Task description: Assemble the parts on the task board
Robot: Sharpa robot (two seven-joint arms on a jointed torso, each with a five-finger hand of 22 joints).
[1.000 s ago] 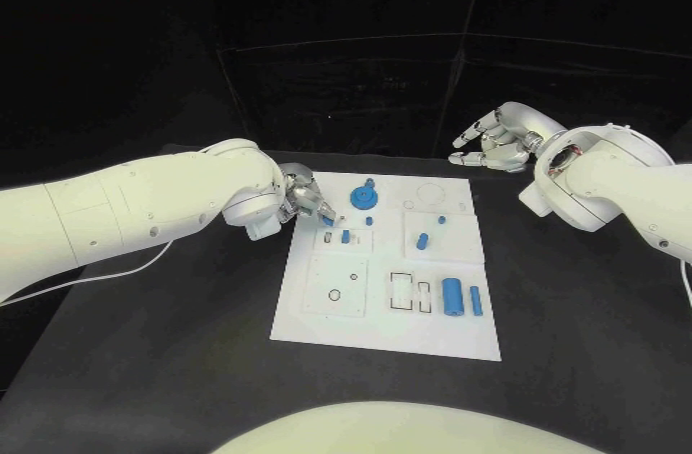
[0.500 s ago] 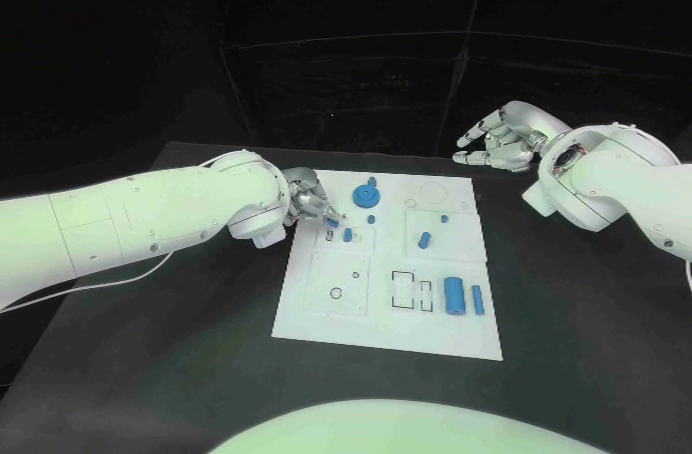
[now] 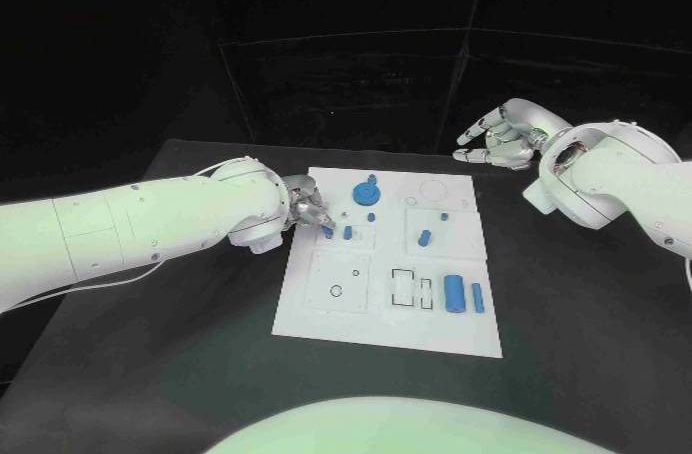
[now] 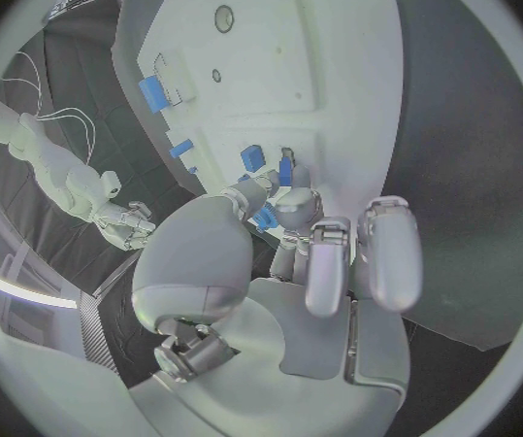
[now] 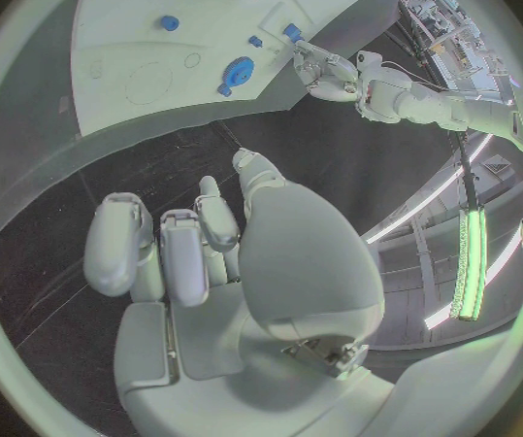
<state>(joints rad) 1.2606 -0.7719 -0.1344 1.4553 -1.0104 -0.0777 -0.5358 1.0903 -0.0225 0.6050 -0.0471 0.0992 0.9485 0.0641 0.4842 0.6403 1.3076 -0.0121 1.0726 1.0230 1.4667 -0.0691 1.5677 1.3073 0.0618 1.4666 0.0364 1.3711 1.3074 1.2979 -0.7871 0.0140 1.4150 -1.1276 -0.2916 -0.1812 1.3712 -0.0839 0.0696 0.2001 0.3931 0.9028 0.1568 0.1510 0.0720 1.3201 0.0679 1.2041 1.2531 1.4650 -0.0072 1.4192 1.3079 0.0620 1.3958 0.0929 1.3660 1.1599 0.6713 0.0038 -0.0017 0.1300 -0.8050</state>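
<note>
Two silver many-fingered robot hands share the work unevenly at the black bench [image 3: 173, 374]: the left robot hand [image 3: 306, 205] sits low at the left edge of the flat white task board [image 3: 346, 319], pinching a small blue part [image 4: 285, 172] between thumb and fingertip, its other fingers curled back, probably so the piece can be lowered into one of the small slots just beside it. A second small blue piece [image 3: 348, 234] stands close to those fingertips, so there is little room for sideways drift there. The right robot hand [image 3: 498, 139] hangs off the board beyond its far right corner, holding nothing, fingers loosely apart, which leaves the whole board free for the left arm. Elsewhere on the board a round blue knob-like part [image 3: 365, 191] sits near the far edge, a short blue peg [image 3: 426, 239] lies mid-board, and a larger blue block [image 3: 454, 295] with a slim blue bar [image 3: 476, 299] beside it rests near the right edge, next to outlined rectangular recesses. The near half of the board is largely bare, with bench showing all round.
</note>
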